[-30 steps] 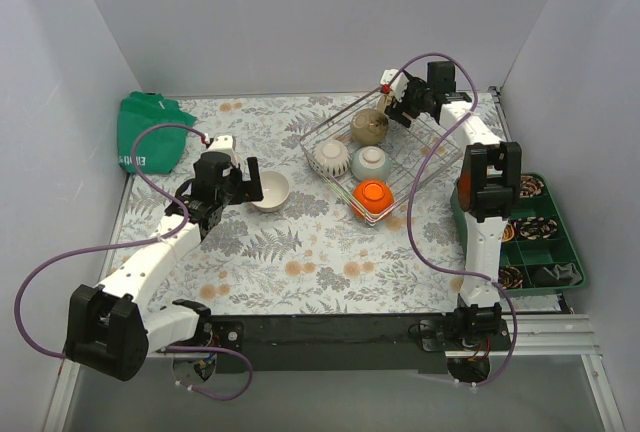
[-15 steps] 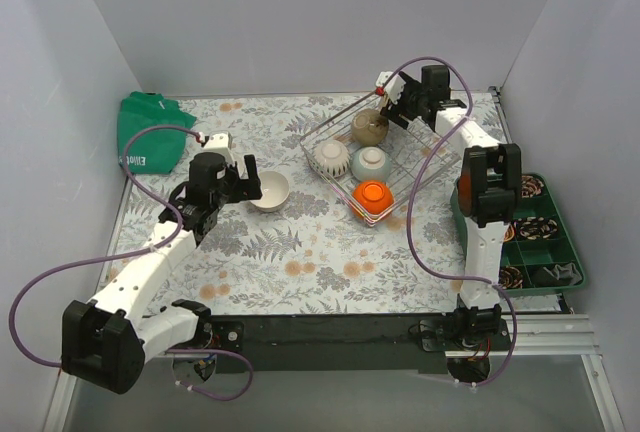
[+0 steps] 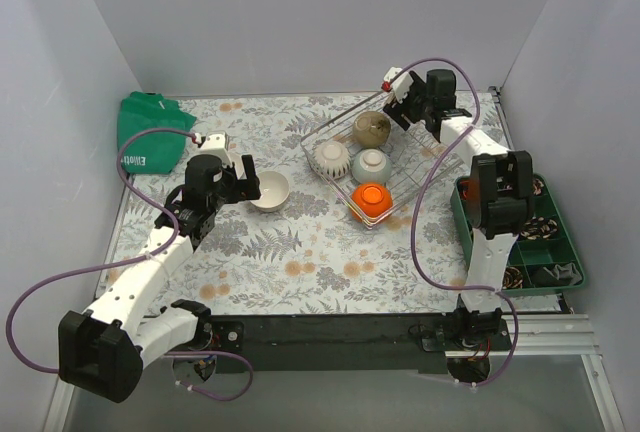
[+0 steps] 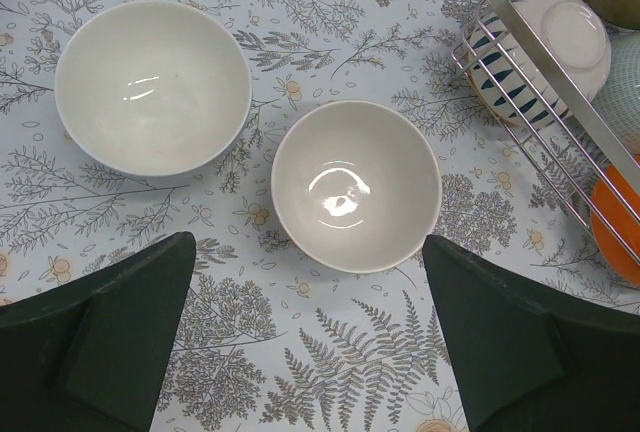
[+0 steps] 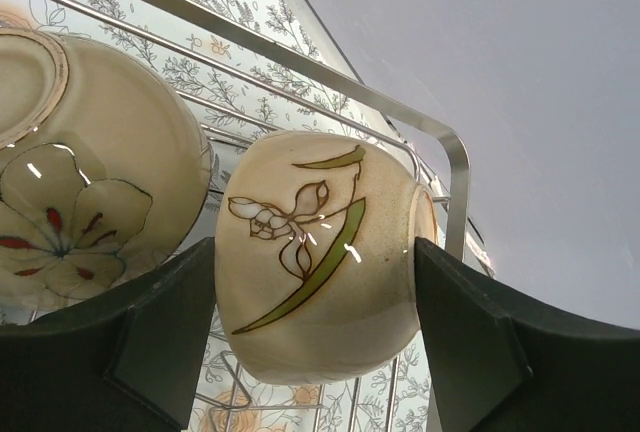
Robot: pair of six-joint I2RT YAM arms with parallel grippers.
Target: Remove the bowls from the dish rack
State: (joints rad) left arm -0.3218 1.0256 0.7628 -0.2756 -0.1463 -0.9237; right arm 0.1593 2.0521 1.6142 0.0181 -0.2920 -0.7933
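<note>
The wire dish rack (image 3: 420, 157) stands at the back right and holds a ribbed white bowl (image 3: 332, 159), a mint green bowl (image 3: 371, 163), an orange bowl (image 3: 371, 197) and a beige bowl (image 3: 372, 129). My right gripper (image 3: 398, 112) is at the rack's far corner. In the right wrist view it (image 5: 315, 252) is shut on a beige flowered bowl (image 5: 320, 282), beside another flowered bowl (image 5: 90, 182). My left gripper (image 4: 320, 352) is open and empty just short of a cream bowl (image 4: 355, 184). A white bowl (image 4: 152, 87) sits on the table beside that one.
A green cloth bag (image 3: 150, 132) lies at the back left. A dark green compartment tray (image 3: 540, 232) of trinkets stands at the right edge. The rack's edge (image 4: 545, 62) shows at the right of the left wrist view. Grey walls close in three sides.
My right gripper has shifted slightly right at the rack's far corner, still on the beige bowl. My left arm has drawn back a little; its gripper stays open by the bowls on the table.
</note>
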